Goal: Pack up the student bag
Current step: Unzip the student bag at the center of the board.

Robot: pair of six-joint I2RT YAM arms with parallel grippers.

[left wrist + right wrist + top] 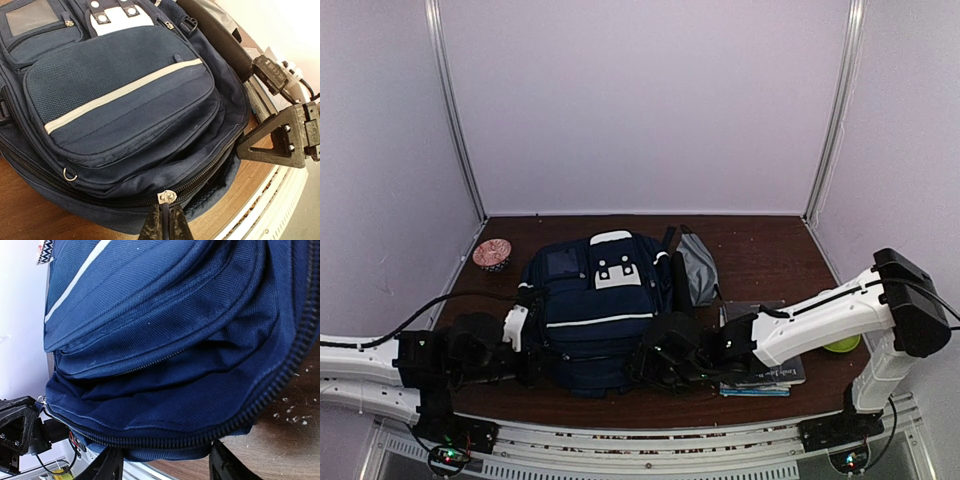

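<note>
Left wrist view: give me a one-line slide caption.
Left gripper shut on the zipper pull of the navy student bag, which lies on the brown table.

The left arm (360,375) is stretching low along the table's (770,260) near edge, the left gripper (161,225) pinching shut on a zipper pull (166,196). The right arm (830,310) is reaching inward, the right gripper (165,450) holding its fingers apart.

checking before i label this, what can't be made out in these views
- student bag inside: no view looks in; its own fabric covers it.
- book stack titles: top view, too small, partly under the right arm.
- green object: top view, mostly behind the right arm.
- right gripper fingertips: right wrist view, cut off by the bottom edge.
</note>
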